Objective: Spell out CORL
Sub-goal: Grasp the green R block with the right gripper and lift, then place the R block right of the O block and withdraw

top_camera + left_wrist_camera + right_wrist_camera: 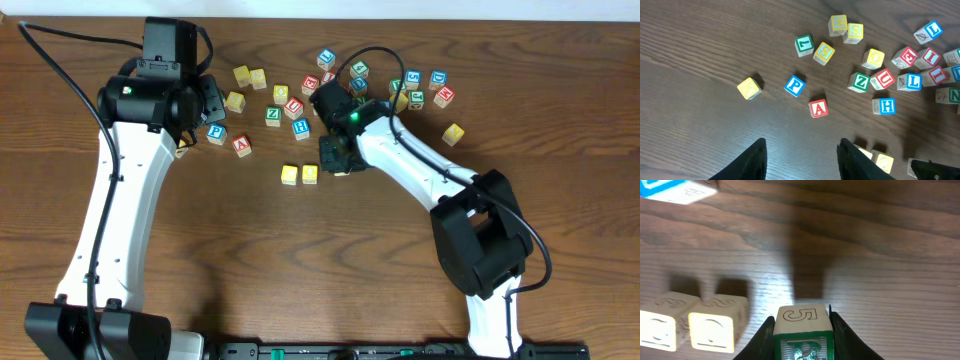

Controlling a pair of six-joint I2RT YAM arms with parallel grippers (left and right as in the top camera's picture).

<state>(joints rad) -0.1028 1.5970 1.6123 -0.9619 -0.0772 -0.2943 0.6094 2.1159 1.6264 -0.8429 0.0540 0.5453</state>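
Two yellow-topped cubes (300, 174) sit side by side in the middle of the table. They also show in the right wrist view (690, 327) and the left wrist view (879, 160). My right gripper (335, 157) (801, 317) is shut on the green-framed R cube (800, 347), low over the table just right of the yellow pair. I cannot tell whether the cube touches the wood. A blue-framed L cube (912, 81) lies in the pile, and another blue L cube (931, 31) (326, 58) lies farther back. My left gripper (802, 145) (205, 108) is open and empty above loose cubes.
Many loose letter cubes lie at the back, among them a blue H (885, 106) (301, 128), a red A (818, 108) (241, 145), a blue P (795, 85), a green Z (858, 81) and a lone yellow cube (453, 134).
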